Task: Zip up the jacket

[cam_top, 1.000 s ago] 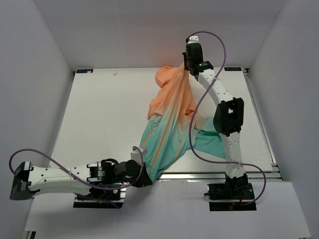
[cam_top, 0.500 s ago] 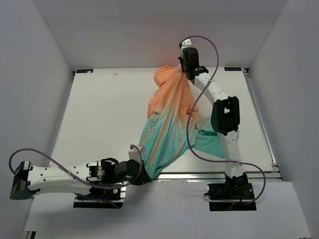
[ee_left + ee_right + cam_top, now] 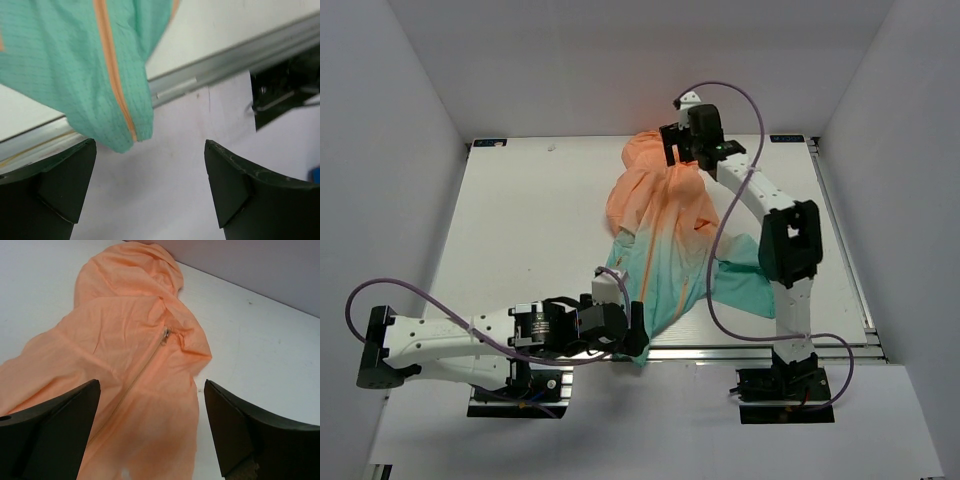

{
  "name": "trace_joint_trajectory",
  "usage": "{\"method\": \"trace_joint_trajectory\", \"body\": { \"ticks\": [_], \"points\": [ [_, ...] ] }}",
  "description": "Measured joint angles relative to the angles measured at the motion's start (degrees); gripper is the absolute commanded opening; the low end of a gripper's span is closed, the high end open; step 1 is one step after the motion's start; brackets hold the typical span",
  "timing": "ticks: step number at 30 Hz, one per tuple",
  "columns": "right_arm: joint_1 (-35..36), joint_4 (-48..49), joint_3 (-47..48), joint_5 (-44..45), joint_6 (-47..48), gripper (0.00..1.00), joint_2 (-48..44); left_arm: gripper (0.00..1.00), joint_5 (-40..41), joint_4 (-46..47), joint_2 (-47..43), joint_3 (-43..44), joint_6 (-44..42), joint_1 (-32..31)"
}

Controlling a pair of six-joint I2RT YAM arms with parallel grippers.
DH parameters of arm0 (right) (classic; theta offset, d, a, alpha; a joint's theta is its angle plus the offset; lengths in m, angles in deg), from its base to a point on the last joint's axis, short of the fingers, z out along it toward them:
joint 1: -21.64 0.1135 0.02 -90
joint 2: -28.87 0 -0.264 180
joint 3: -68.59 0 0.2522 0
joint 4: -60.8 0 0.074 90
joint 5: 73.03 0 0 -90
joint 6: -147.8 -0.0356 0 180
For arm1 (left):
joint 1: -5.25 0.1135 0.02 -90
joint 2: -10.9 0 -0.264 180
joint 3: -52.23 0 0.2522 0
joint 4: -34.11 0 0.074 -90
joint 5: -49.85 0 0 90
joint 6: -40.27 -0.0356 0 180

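Note:
The jacket (image 3: pixel 660 215) lies crumpled on the white table, peach-orange at the far end and teal at the near end. My left gripper (image 3: pixel 638 330) is open just beside its teal hem. In the left wrist view the hem (image 3: pixel 75 60) with its orange zipper (image 3: pixel 112 75) droops over the front rail, above and apart from my open left gripper (image 3: pixel 150 185). My right gripper (image 3: pixel 672 145) hovers open over the hood end. In the right wrist view the orange front (image 3: pixel 130 350) shows a closed zipper line, its pull (image 3: pixel 165 335) near the collar, with my right gripper (image 3: pixel 150 430) holding nothing.
A metal rail (image 3: pixel 750 352) runs along the table's near edge, also visible as the rail (image 3: pixel 225 62) in the left wrist view. The right arm's black base (image 3: pixel 285 90) sits just in front of it. White walls enclose the table on three sides.
Both grippers have opened and let go of the jacket. The stretched cloth has slumped onto the table. The left gripper has risen; the right gripper has swung left.

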Motion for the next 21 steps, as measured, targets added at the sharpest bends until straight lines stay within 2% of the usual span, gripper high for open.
{"method": "trace_joint_trajectory", "body": {
  "ticks": [5,7,9,11,15,18,21],
  "points": [
    [-0.2,-2.3,-13.6,1.9,-5.3,0.89,-19.2,0.98,10.5,-6.8,0.0,3.2,5.0,1.2],
    [-0.9,-2.8,-20.2,2.2,-8.3,0.89,-28.4,0.98,13.6,-8.3,-0.6,3.2,6.1,5.0],
    [-1.9,-2.8,-27.2,2.6,-11.5,0.89,-37.4,0.98,14.8,-7.1,-2.3,2.8,4.1,12.3],
    [-2.7,-2.9,-34.8,2.9,-14.2,0.89,-45.6,0.98,14.7,-4.0,-5.4,1.9,0.5,22.5],
    [-3.4,-4.3,-51.9,3.7,-20.2,0.89,-61.0,0.98,11.0,0.7,-6.6,3.3,-7.1,39.6],
    [-3.2,-7.3,-60.7,4.0,-23.7,0.89,-68.0,0.98,5.7,2.1,0.9,8.9,-12.2,50.1],
    [-3.2,-9.7,-65.0,4.2,-25.6,0.89,-73.4,0.98,2.6,5.1,9.9,12.3,-15.6,56.0]
  ]
}}
